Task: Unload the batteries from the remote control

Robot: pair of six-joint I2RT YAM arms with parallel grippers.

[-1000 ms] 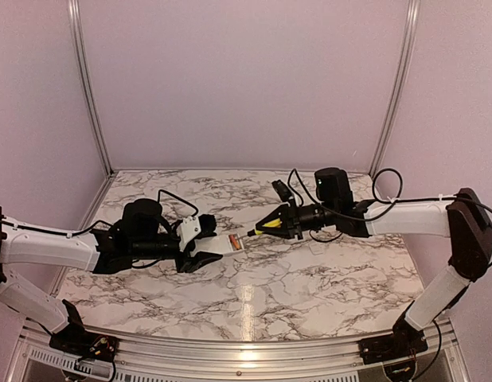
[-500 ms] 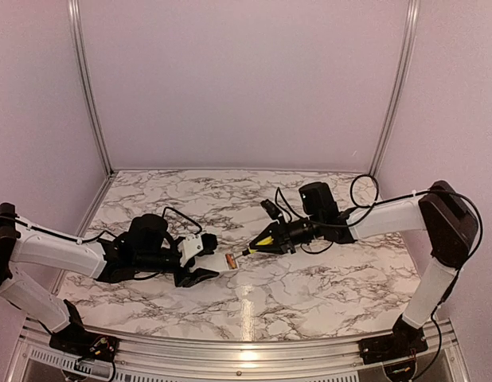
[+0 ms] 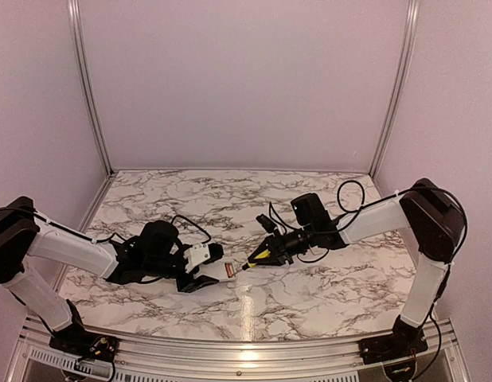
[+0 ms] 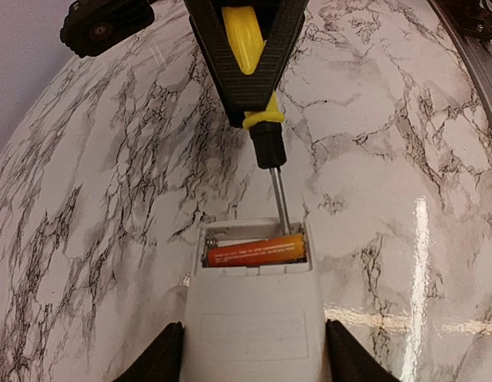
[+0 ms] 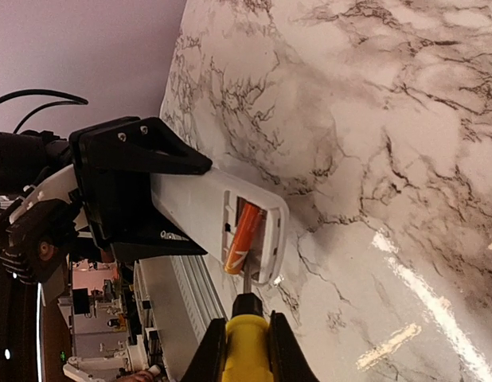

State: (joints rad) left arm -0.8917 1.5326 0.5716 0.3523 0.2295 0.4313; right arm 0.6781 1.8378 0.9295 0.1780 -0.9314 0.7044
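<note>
The remote control (image 4: 254,318), a flat white bar, is clamped by its sides in my left gripper (image 4: 254,350), with its open battery bay pointing away. One orange-red battery (image 4: 254,251) lies across the bay. My right gripper (image 5: 247,350) is shut on a yellow screwdriver (image 5: 246,338). The screwdriver's thin metal shaft (image 4: 279,199) reaches into the bay at the battery's right end. In the top view, the remote control (image 3: 222,270) and the screwdriver (image 3: 258,256) meet low over the marble table (image 3: 310,302), between the left gripper (image 3: 205,269) and the right gripper (image 3: 266,253).
An aluminium rail (image 3: 246,350) runs along the table's near edge, close below the remote. Pale walls with metal posts (image 3: 87,87) enclose the back and sides. Loose black cables (image 3: 349,195) loop off the right wrist.
Both arms have come down and toward the near edge, carrying the remote and the screwdriver. The screwdriver tip has closed in on the battery bay.
</note>
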